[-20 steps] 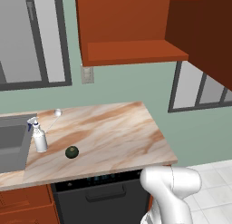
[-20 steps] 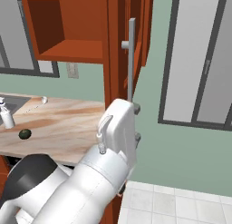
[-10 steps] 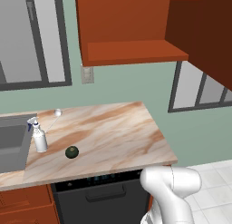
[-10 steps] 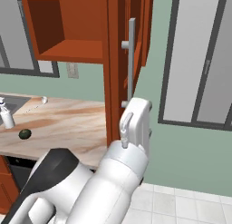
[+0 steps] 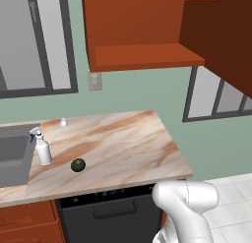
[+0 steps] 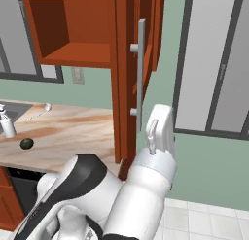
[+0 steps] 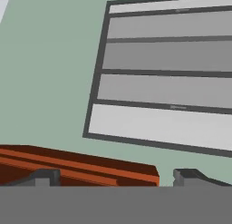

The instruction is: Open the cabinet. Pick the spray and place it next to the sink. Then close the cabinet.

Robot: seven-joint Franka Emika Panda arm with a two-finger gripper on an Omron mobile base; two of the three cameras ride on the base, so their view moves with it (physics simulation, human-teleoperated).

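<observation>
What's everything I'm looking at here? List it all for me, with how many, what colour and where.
cabinet: one, red-brown, on the wall above the counter, its inside bare.
cabinet door: one, red-brown, swung open, with a grey bar handle.
counter: one, marbled pink-beige, under the cabinet.
sink: one, grey, at the counter's left end.
spray: one, white with a blue tip, upright on the counter beside the sink.
ball: one, dark green, on the counter, right of the spray.
wall socket: one, pale, on the green wall.
windows: several, grey-framed, either side of the cabinet.
gripper: one, dark fingertips, open, holding nothing, near the door's edge.
arm: one, white with dark joints, raised beside the door.
</observation>
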